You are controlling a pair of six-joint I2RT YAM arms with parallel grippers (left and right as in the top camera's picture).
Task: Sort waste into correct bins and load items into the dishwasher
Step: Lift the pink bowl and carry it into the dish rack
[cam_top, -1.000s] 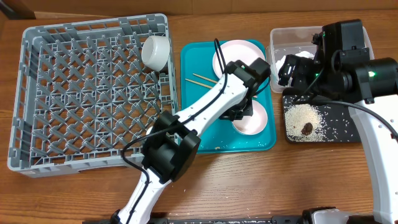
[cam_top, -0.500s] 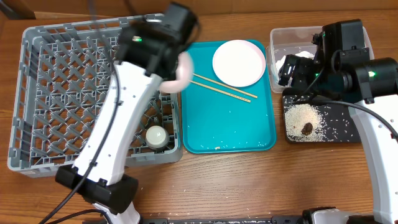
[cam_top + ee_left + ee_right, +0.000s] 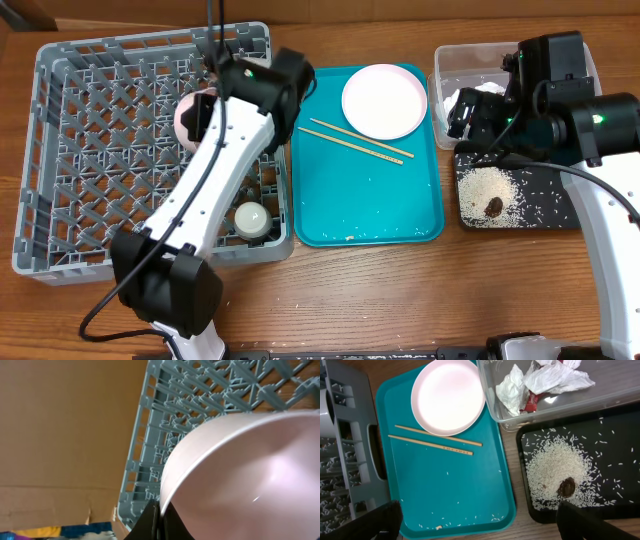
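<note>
place: lab bench (mock kitchen) | evidence: wooden table point(image 3: 400, 290), dish rack point(image 3: 100, 190), cardboard point(image 3: 60, 420)

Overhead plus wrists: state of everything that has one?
left gripper, shut on bowl rim
bowl, gripped, over dish rack
dish rack, holds cup
cup, standing in rack corner
plate, flat on teal tray, empty
chopsticks, lying on teal tray
clear tub, holds crumpled wrappers
black tray, holds rice, brown lump
right gripper, open, empty

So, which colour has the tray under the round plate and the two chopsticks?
The tray is teal; the right wrist view shows it best.
</note>
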